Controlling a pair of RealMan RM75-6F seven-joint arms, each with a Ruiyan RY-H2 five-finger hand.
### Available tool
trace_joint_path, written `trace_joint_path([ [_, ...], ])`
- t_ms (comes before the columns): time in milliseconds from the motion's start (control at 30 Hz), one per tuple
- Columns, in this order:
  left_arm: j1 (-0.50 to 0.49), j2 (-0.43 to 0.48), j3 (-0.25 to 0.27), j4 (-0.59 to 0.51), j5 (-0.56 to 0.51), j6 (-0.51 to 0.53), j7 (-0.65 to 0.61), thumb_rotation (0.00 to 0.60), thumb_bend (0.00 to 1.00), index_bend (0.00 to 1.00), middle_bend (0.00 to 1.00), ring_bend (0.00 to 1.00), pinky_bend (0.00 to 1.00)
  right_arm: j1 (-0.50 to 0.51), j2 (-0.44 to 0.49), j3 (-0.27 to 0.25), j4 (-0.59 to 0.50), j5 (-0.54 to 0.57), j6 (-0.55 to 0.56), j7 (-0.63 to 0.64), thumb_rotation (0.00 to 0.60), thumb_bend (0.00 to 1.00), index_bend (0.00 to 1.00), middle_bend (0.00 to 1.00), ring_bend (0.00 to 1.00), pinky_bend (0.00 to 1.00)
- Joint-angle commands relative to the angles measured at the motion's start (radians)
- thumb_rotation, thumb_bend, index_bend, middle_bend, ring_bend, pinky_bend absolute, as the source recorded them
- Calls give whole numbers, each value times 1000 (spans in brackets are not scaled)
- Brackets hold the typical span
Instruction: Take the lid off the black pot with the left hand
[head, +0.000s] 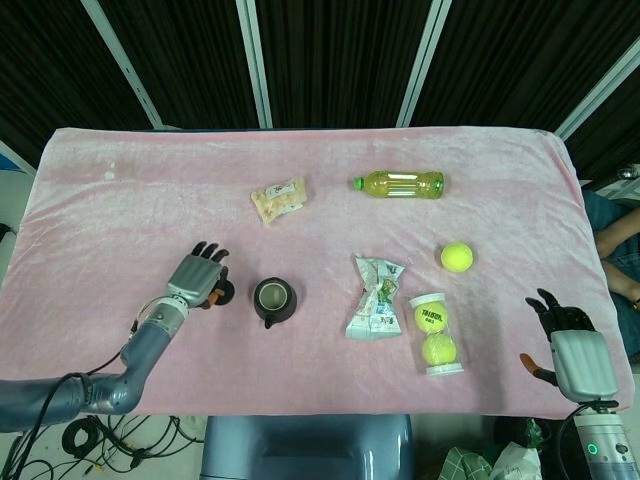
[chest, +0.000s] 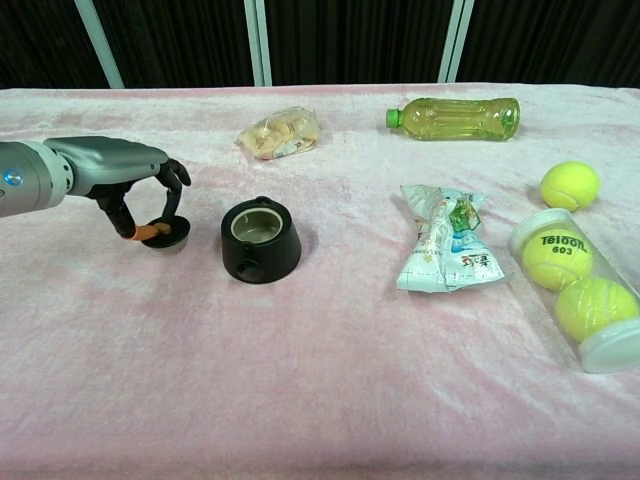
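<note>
The black pot (head: 274, 301) (chest: 261, 240) stands uncovered near the front middle of the pink cloth, and its pale inner rim shows. Its small dark lid (chest: 168, 235) (head: 223, 293) is just left of the pot, low on the cloth. My left hand (chest: 135, 193) (head: 198, 276) pinches the lid between an orange-tipped thumb and the fingers. My right hand (head: 568, 344) hangs over the front right edge of the table, fingers apart and holding nothing. It appears only in the head view.
A snack bag (chest: 280, 133) and a green-tea bottle (chest: 455, 117) lie at the back. Right of the pot are a crumpled packet (chest: 443, 240), a loose tennis ball (chest: 569, 185) and a clear tube of tennis balls (chest: 573, 288).
</note>
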Motion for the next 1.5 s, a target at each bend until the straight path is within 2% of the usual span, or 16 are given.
trace_joint_path([
  [33, -7, -25, 4, 24, -2, -5, 23, 600, 472, 539, 111, 0, 0, 0, 0, 1, 1, 3, -1, 1, 600, 108, 193, 99, 273, 216],
  [133, -10, -41, 0, 33, -5, 1, 38, 600, 393, 439, 91, 0, 0, 1, 1, 3, 1, 8, -3, 3, 600, 109, 193, 99, 273, 216],
  [200, -11, -43, 3, 33, -12, 8, 55, 600, 318, 283, 63, 0, 0, 1, 1, 3, 0, 7, -4, 3, 600, 109, 193, 99, 273, 216],
  [267, -13, -40, 9, 28, -27, 11, 78, 600, 242, 171, 41, 0, 0, 1, 2, 2, -1, 7, -4, 5, 600, 108, 193, 99, 273, 216],
  [400, -18, -24, 11, -2, -60, 13, 106, 600, 149, 45, 23, 0, 0, 2, 0, 2, 0, 4, -3, 6, 600, 108, 193, 99, 273, 215],
  [567, -22, 28, -20, -76, -78, 20, 89, 600, 147, 16, 8, 0, 0, 1, -1, 2, 1, 5, -2, 3, 600, 108, 193, 99, 273, 216],
  [700, -16, 94, -55, -151, -56, 44, 54, 600, 147, 47, 7, 0, 0, 2, -2, 3, 1, 6, -3, 2, 600, 108, 193, 99, 273, 216],
  [800, 4, 166, -77, -219, -8, 103, 29, 600, 147, 74, 17, 0, 0, 1, -2, 3, 1, 7, -2, 0, 600, 107, 193, 99, 273, 216],
  [933, 51, 265, -77, -325, 50, 195, 12, 600, 147, 113, 29, 0, 0, 1, -2, 2, 0, 9, -3, -2, 600, 108, 193, 99, 273, 216],
  [1033, 112, 347, -52, -421, 104, 272, -10, 600, 147, 133, 31, 0, 0, 1, -2, 2, 1, 8, -3, -5, 600, 108, 193, 99, 273, 216],
  [1133, 179, 415, -5, -498, 157, 341, -26, 600, 147, 139, 29, 0, 0, 0, -2, 2, 0, 9, -2, -7, 600, 108, 193, 99, 273, 216],
  [1167, 238, 460, 33, -550, 203, 394, -55, 600, 147, 141, 28, 0, 0, 0, -2, 2, 1, 10, -1, -8, 600, 108, 193, 99, 273, 216],
  [1233, 311, 507, 84, -586, 295, 451, -103, 600, 147, 142, 29, 0, 0, 0, -3, 2, 1, 10, -1, -10, 600, 108, 193, 99, 273, 215],
  [1333, 423, 551, 158, -586, 438, 538, -182, 600, 147, 144, 30, 0, 0, 0, -4, 2, 2, 11, -1, -13, 600, 108, 193, 99, 273, 216],
  [1500, 544, 572, 237, -536, 598, 631, -292, 600, 147, 157, 31, 0, 0, 0, -6, 2, 2, 9, 0, -15, 600, 108, 193, 99, 273, 215],
])
